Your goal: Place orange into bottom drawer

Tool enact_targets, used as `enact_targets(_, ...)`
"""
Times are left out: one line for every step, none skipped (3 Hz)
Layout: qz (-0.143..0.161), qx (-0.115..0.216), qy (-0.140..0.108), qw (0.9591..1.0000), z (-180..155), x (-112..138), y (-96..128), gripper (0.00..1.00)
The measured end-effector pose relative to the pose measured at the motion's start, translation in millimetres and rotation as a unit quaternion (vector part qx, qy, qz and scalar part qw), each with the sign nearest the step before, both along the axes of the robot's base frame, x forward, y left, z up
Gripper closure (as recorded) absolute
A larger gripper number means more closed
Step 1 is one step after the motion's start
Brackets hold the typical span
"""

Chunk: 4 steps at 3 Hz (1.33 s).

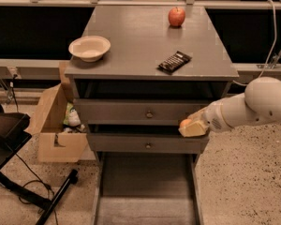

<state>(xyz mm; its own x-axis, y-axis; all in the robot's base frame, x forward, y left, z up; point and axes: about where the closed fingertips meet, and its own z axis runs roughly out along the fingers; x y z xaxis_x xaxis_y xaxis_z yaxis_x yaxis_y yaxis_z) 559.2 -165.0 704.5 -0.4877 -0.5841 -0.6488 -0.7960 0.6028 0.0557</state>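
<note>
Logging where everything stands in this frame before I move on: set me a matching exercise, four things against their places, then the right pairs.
Things:
1. orange
2. apple
3. bowl
4. bottom drawer

Places:
A. pulled out, low in front of the cabinet
B. left side of the cabinet top
C. held in the gripper, at the cabinet's front right corner
D. back of the cabinet top, right of middle

Pairs: 1-C, 2-D, 3-B, 4-A

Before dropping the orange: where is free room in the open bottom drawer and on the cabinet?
The bottom drawer is bare between its side walls, below the gripper holding the orange. On the cabinet top, the middle between bowl, apple and dark packet is free; the front right is tightest.
</note>
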Motion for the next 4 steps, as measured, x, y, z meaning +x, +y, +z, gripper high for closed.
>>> enact_targets(-0.024,0.045,0.005,0.9987,-85.9,-1.9,14.3,1.00)
enact_targets(-0.040,0.087,-0.007,0.9954,-154.5,12.6,25.0,1.00)
enact_targets(-0.064,0.127,-0.002,0.9899,-220.0,22.0,33.6,1.00)
enact_targets(-0.079,0.149,0.021,0.9855,-275.6,24.1,44.8,1.00)
